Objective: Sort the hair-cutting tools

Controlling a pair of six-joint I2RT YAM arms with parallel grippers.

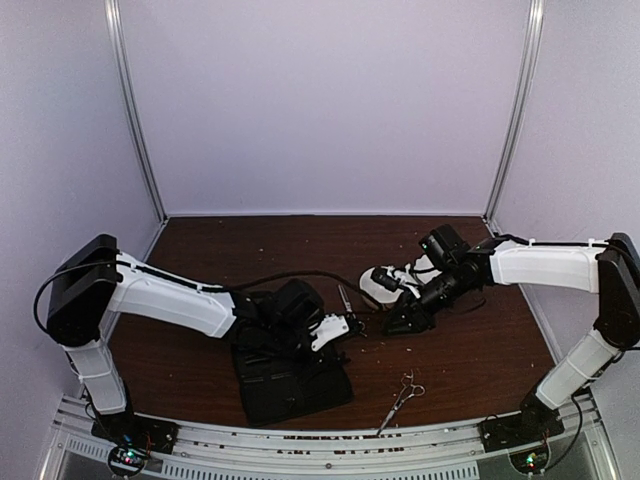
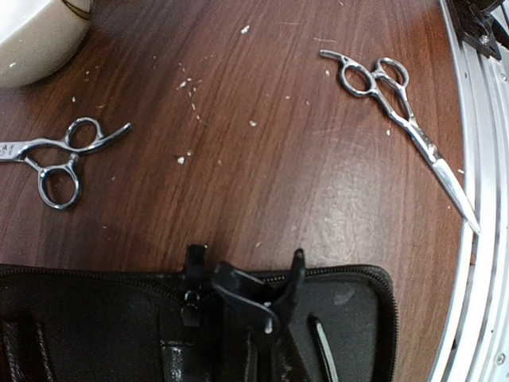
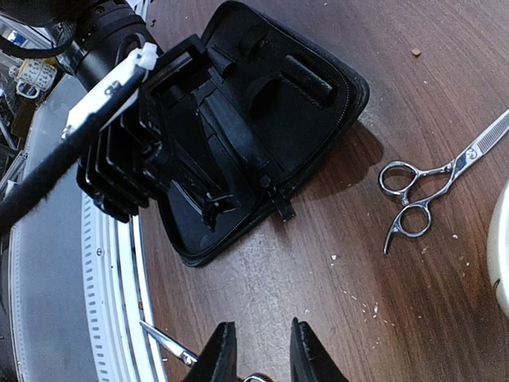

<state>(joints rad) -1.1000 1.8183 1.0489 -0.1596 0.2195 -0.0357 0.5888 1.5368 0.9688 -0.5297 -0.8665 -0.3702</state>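
One pair of silver scissors (image 1: 345, 300) (image 2: 60, 155) (image 3: 421, 191) lies on the brown table beside the white bowl. A second pair (image 1: 402, 395) (image 2: 406, 119) lies near the front rail; its blade tip (image 3: 167, 342) shows beside my right gripper. My left gripper (image 1: 352, 325) (image 2: 266, 290) (image 3: 211, 205) hangs shut over the edge of the open black case (image 1: 290, 385) (image 2: 350, 310) (image 3: 262, 119). Black on black, it hides whether anything thin is pinched. My right gripper (image 1: 400, 322) (image 3: 261, 325) hovers open above bare wood between the two scissors, holding nothing.
A white bowl (image 1: 385, 285) (image 2: 32, 40) stands at the back right, just behind my right gripper. A metal rail (image 2: 477, 239) runs along the table's front edge. Pale crumbs dot the wood. The case's zipper pull (image 3: 282, 208) sticks out.
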